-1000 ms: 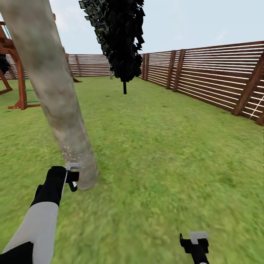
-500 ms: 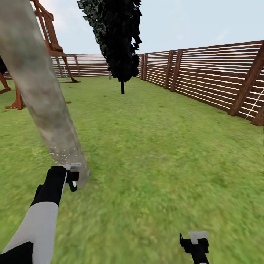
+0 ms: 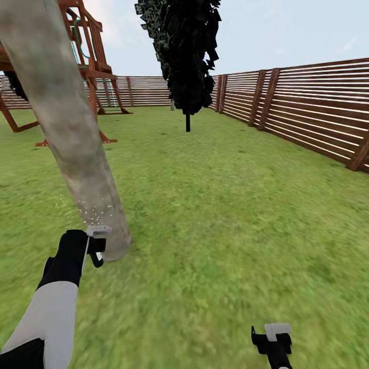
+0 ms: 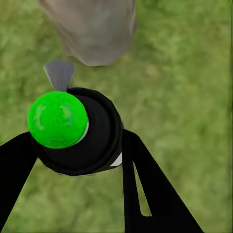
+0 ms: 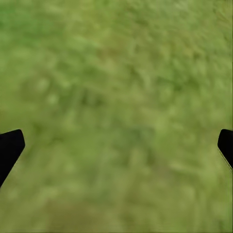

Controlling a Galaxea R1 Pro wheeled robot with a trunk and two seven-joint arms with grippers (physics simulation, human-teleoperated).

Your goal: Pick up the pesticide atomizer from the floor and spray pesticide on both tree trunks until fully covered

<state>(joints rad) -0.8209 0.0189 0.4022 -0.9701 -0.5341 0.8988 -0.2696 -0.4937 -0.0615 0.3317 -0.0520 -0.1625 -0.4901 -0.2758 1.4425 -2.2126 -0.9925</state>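
Where left claw grips it, atomizer nozzle (grey) faces trunk

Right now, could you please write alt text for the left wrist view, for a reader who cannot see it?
The left gripper holds a dark round atomizer with a bright green cap, its grey nozzle aimed at the base of a thick grey-brown tree trunk. Blurry green grass lies all around.
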